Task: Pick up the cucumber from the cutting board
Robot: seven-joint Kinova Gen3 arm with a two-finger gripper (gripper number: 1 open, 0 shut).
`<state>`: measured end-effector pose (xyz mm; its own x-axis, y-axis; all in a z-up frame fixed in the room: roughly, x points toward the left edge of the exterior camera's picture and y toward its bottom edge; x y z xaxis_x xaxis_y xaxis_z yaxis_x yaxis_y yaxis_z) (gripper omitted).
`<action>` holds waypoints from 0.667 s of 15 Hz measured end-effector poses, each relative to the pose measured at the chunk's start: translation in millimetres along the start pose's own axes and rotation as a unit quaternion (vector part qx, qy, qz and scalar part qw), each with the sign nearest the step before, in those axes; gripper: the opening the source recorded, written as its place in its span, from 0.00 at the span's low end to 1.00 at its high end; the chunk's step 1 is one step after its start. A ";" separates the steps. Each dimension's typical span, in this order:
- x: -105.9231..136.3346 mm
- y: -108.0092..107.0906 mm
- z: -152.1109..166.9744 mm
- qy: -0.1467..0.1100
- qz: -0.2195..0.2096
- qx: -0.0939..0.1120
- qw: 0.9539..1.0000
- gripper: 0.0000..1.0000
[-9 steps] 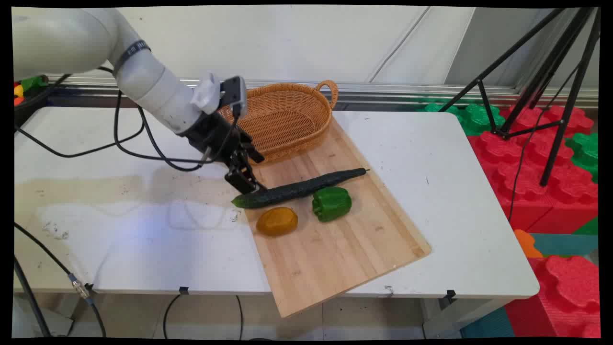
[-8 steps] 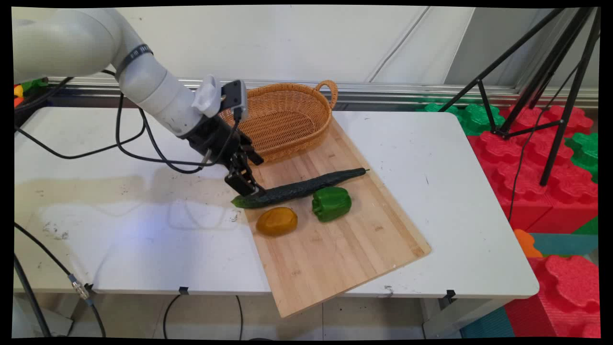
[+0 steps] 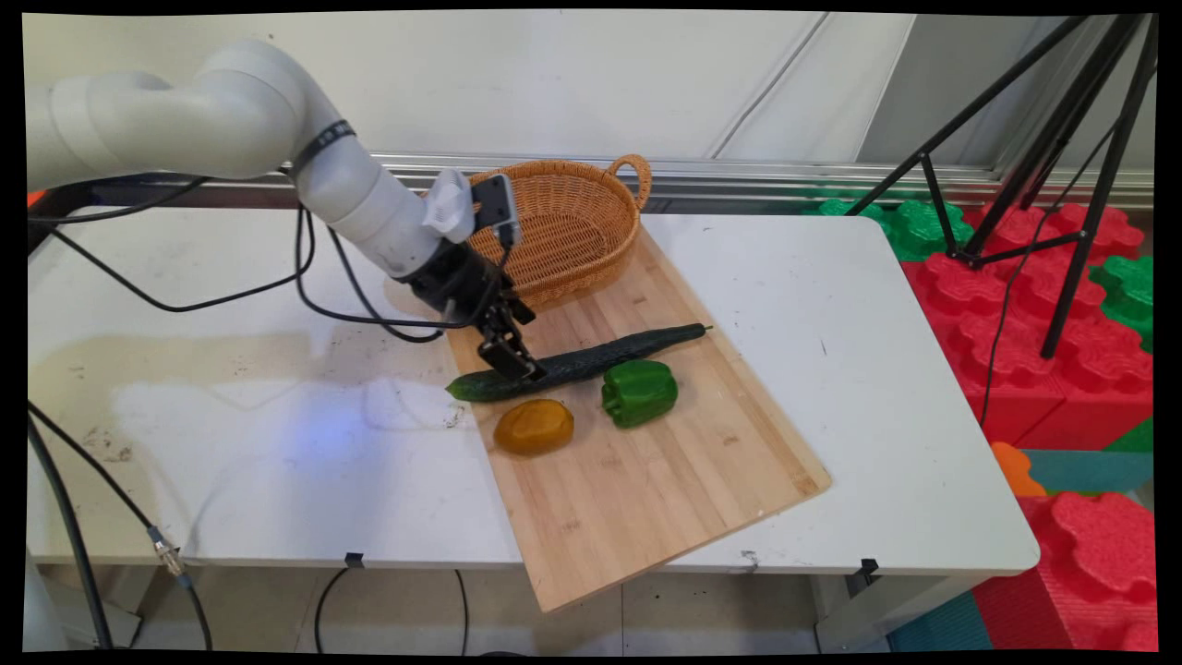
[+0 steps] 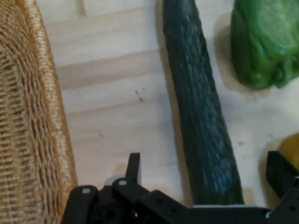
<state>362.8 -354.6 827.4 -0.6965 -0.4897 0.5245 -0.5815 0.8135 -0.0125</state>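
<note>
Hand view: gripper (image 4: 205, 175) spread wide, one finger (image 4: 133, 169) either side of the cucumber (image 4: 198, 109), apparently not yet touching it. Cucumber lies on the wooden board (image 3: 646, 471), pepper (image 3: 639, 392) and a yellow-brown potato-like lump (image 3: 534, 426) just beside it, basket (image 3: 563, 231) behind.

The long dark-green cucumber (image 4: 201, 116) has a rough, finely pebbled skin with a dull sheen, and it lies on a pale wooden cutting board (image 4: 112, 102) of matt, straight-grained planks. At its 9 o'clock in the hand view, the oval tan wicker basket (image 4: 32, 116) shows coarse woven strands. At 2 o'clock the green bell pepper (image 4: 266, 42) looks smooth and waxy, and the black two-finger gripper (image 4: 205, 177) looks like matt hard plastic.
</note>
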 end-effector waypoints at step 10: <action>14.7 -7.0 42.3 0.001 -0.018 -0.006 1.000 1.00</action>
<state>338.9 -380.7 799.2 -0.6739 -0.5179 0.5269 -0.6013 0.7988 0.0161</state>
